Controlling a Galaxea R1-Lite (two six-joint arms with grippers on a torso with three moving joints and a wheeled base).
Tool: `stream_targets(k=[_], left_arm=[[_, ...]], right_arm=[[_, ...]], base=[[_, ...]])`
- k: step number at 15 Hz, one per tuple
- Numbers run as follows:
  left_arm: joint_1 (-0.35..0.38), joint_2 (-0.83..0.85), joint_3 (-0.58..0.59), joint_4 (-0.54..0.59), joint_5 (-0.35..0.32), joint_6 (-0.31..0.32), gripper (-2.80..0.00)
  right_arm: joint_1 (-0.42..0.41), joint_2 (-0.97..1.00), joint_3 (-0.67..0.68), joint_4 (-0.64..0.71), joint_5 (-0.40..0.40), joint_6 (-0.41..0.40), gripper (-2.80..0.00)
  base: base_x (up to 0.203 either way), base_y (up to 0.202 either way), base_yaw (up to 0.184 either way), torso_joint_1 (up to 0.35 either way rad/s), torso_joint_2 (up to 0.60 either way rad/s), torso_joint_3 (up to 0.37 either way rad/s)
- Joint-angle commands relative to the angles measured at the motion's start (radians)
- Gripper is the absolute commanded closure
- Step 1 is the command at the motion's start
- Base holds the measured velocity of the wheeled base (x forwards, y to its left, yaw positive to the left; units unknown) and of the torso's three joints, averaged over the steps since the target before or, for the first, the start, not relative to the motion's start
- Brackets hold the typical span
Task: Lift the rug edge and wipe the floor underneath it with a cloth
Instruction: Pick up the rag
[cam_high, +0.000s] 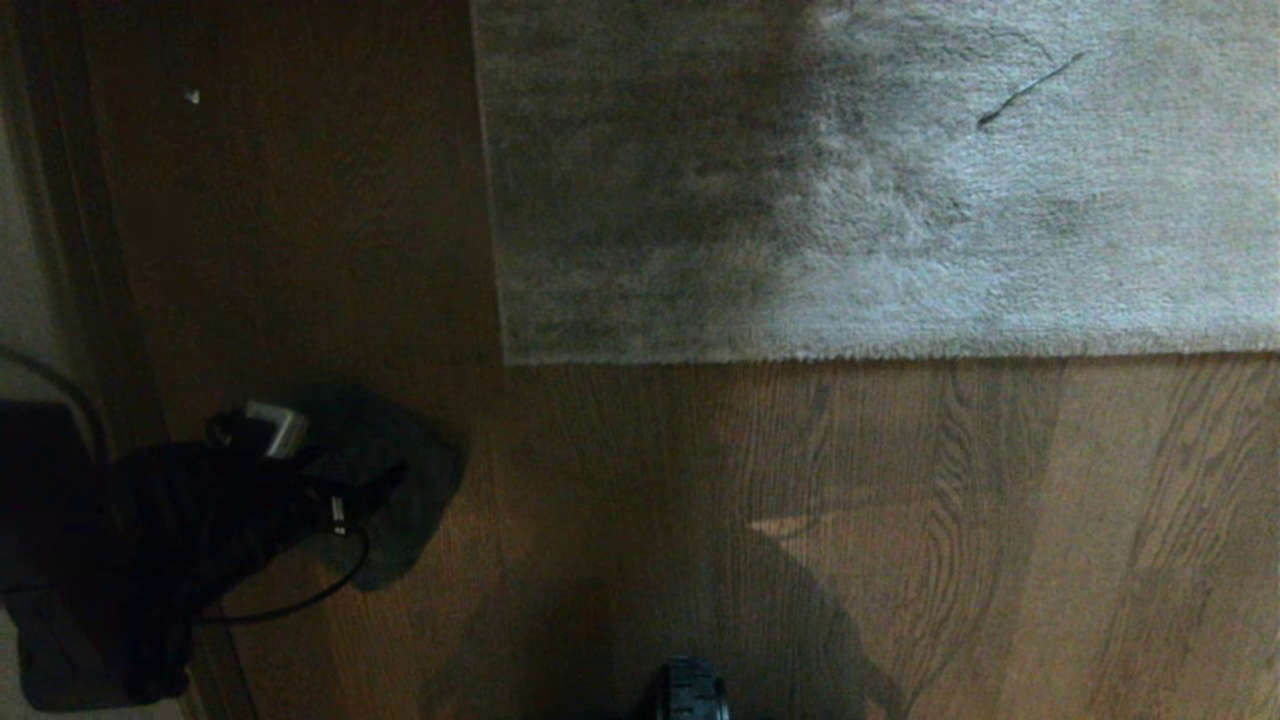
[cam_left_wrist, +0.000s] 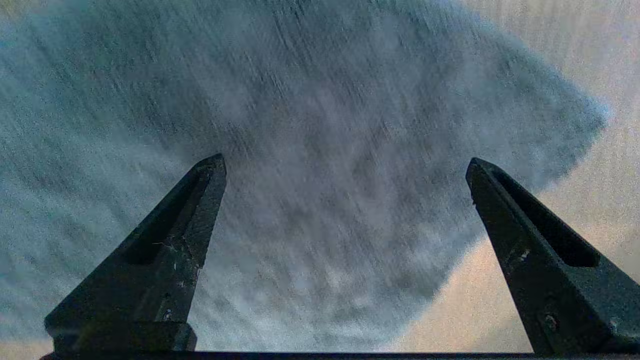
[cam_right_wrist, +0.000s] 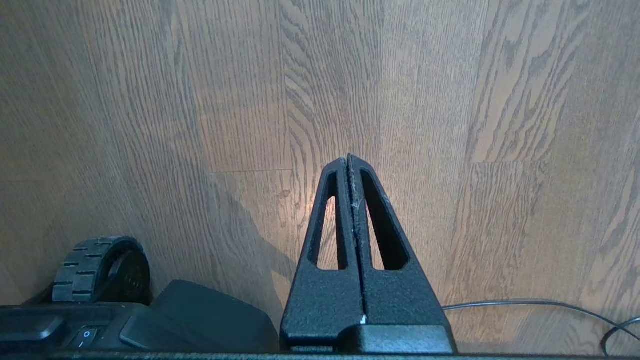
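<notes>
The light grey rug (cam_high: 880, 180) lies flat across the far side, its near hem and left corner resting on the brown wood floor (cam_high: 900, 520). At the near left the dark grey cloth (cam_high: 410, 480) lies on the floor, partly under my left arm (cam_high: 200, 520). In the left wrist view the cloth (cam_left_wrist: 320, 175) fills most of the picture, and my left gripper (cam_left_wrist: 345, 161) hangs open just over it, its fingers spread wide with nothing between them. My right gripper (cam_right_wrist: 348, 159) is shut and empty, pointing down at bare floor (cam_right_wrist: 500, 100).
A dark baseboard and wall (cam_high: 60, 200) run along the left side. The base's wheel (cam_high: 690, 695) shows at the near edge, and again as the wheel (cam_right_wrist: 100, 270) beside the right gripper. A thin cable (cam_right_wrist: 525, 302) lies on the floor. A dark thread (cam_high: 1030, 88) lies on the rug.
</notes>
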Motion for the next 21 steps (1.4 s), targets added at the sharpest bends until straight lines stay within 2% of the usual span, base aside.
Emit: stream_targets(k=[1,6,11,21], left_arm=[[0.011,0.005,-0.022,-0.048,-0.001,0.003,-2.80],[0.057,0.004,-0.096,-0.048,-0.001,0.029,-2.80],[0.093,-0.004,-0.096,-0.048,0.025,0.054,-2.80],[0.093,0.065,-0.102,-0.048,0.023,0.057,-2.80]], right_arm=[[0.000,0.000,0.000,0.000,0.000,0.000,0.00],[0.000,0.000,0.000,0.000,0.000,0.000,0.00],[0.000,0.000,0.000,0.000,0.000,0.000,0.00],[-0.001,0.000,0.000,0.000,0.000,0.000,0.00]], base=[[0.000,0.000,0.000,0.000,0.00,0.000],[0.000,0.000,0.000,0.000,0.00,0.000],[0.000,0.000,0.000,0.000,0.00,0.000],[0.000,0.000,0.000,0.000,0.00,0.000]])
